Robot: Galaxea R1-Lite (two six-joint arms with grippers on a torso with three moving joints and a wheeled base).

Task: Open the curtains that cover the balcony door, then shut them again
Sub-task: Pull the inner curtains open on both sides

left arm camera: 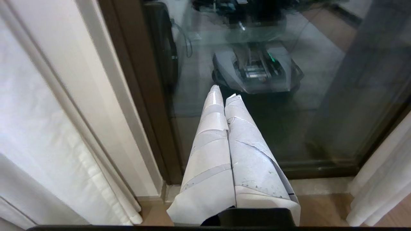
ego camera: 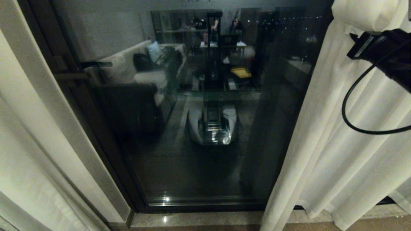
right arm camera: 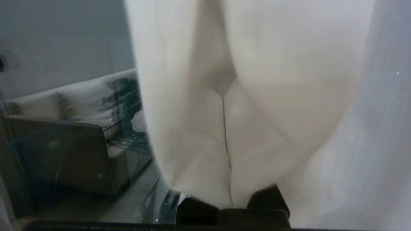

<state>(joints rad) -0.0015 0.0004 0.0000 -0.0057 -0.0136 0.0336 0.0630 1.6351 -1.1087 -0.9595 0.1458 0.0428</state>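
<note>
The curtains (ego camera: 337, 128) hang drawn aside at the right and left of the balcony door (ego camera: 192, 128), whose glass is uncovered, so the opening half looks done and the closing is judged still to come. The right gripper (right arm camera: 226, 128), far right, has its jaws clenched into the right panel's fabric; the left gripper (left arm camera: 226, 99) hangs clenched and empty. No writing is legible.

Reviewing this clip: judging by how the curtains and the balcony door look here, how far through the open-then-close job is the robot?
Opening looks done: the balcony door glass is uncovered, with curtains bunched at both sides. In hand: the right gripper is pressed into the right-side curtain folds, fingers shut; whether it pinches fabric is unclear. The left gripper is shut and empty, pointing down before the glass. Left to do: drawing the curtains back across the door.
</note>
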